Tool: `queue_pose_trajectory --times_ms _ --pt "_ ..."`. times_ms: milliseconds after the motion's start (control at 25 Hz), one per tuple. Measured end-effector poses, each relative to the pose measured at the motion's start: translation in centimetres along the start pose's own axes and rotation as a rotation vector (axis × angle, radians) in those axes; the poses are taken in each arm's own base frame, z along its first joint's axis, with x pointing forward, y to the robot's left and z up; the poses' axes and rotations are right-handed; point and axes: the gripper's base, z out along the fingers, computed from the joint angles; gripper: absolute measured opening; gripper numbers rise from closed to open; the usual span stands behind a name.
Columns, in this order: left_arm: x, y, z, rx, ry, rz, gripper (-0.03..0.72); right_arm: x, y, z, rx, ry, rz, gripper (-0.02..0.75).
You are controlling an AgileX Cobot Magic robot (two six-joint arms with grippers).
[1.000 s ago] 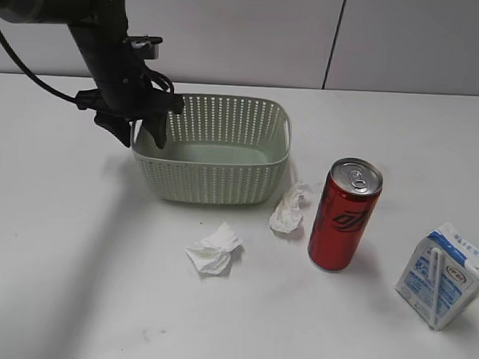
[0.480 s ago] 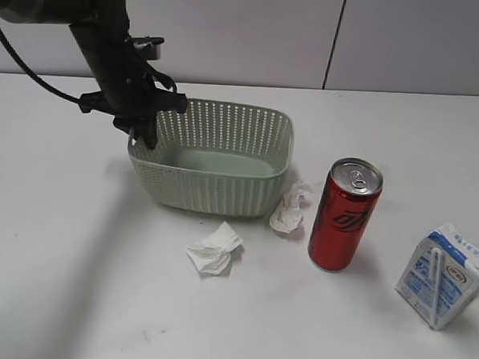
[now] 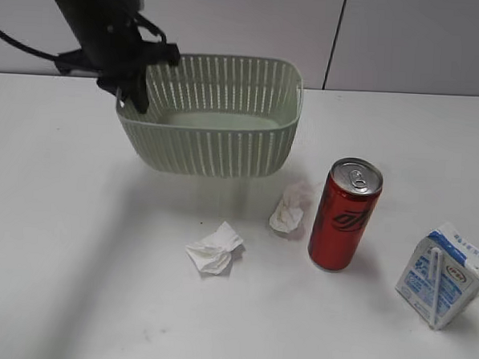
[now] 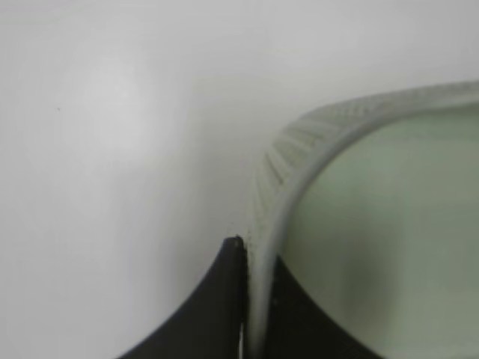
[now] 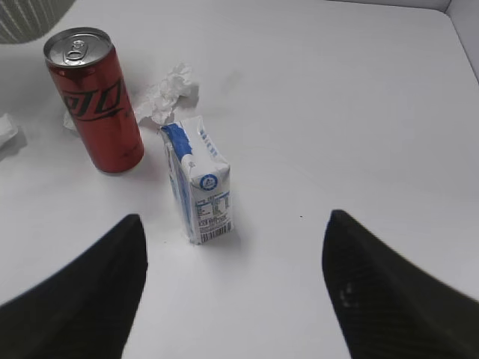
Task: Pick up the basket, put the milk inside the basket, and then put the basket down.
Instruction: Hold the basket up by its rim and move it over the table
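The pale green basket point(image 3: 217, 138) hangs in the air above the table at the back left, tilted slightly. My left gripper point(image 3: 136, 90) is shut on its left rim. In the left wrist view the rim point(image 4: 299, 164) runs between the two black fingers of the left gripper point(image 4: 254, 254), one finger outside the wall and one inside. The milk point(image 3: 446, 275) stands on the table at the front right. In the right wrist view the milk point(image 5: 200, 183) stands just ahead of my right gripper point(image 5: 236, 218), which is open wide and empty. The right gripper is out of the exterior view.
A red drink can point(image 3: 344, 215) stands left of the milk; it also shows in the right wrist view point(image 5: 93, 97). Two crumpled white tissues point(image 3: 213, 248) point(image 3: 290, 206) lie on the white table in front of the basket.
My left gripper has lifted the basket off the table, up and slightly back. The milk, can and tissues have not moved.
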Motion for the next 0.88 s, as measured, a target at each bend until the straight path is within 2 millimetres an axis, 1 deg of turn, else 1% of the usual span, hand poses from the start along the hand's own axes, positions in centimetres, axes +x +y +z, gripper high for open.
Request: queue_pose_trajectory --times_ms 120,160,200,240,320,360,440,480,520,600,720,800,880 --pt "1.9 -0.5 -3.3 0.034 -0.061 -0.018 -0.001 0.0 0.0 0.0 0.000 0.000 0.000 0.573" --pt "2.8 -0.4 -4.2 0.045 -0.084 -0.031 -0.001 0.0 0.0 0.0 0.000 0.000 0.000 0.573" --pt "3.8 -0.2 -4.6 0.050 -0.098 -0.048 -0.001 0.0 0.0 0.0 0.000 0.000 0.000 0.573" --pt "4.8 -0.1 -5.4 0.056 -0.122 -0.054 -0.001 0.0 0.0 0.0 0.000 -0.001 0.000 0.573" --pt "7.3 0.6 -6.1 0.055 -0.146 -0.066 -0.001 -0.1 0.0 0.0 0.004 -0.004 -0.003 0.573" --pt "8.6 1.1 -5.8 0.050 -0.136 -0.074 -0.001 -0.1 0.0 -0.1 0.004 -0.009 -0.003 0.573" --pt "10.9 1.8 -6.1 0.043 -0.146 -0.077 -0.001 -0.5 0.0 -0.4 0.005 -0.031 -0.004 0.573" --pt "12.3 2.3 -5.4 0.028 -0.124 -0.081 -0.001 -0.7 0.0 -0.6 0.005 -0.040 -0.004 0.573" --pt "13.5 2.8 -5.2 0.014 -0.108 -0.078 -0.001 -0.9 0.0 -0.6 0.005 -0.041 -0.004 0.573" --pt "15.4 3.5 -4.8 -0.008 -0.086 -0.073 -0.001 -1.6 0.0 -0.6 0.005 -0.027 -0.015 0.573" --pt "17.5 4.4 -3.7 -0.025 -0.048 -0.081 -0.001 -3.0 0.0 0.5 0.002 0.045 -0.063 0.573" --pt "18.5 4.8 -2.7 -0.028 -0.024 -0.096 -0.001 -4.0 0.0 1.3 -0.007 0.099 -0.110 0.574" --pt "19.3 5.1 -2.0 -0.030 -0.003 -0.108 -0.001 -5.0 0.1 2.6 -0.028 0.165 -0.152 0.595"
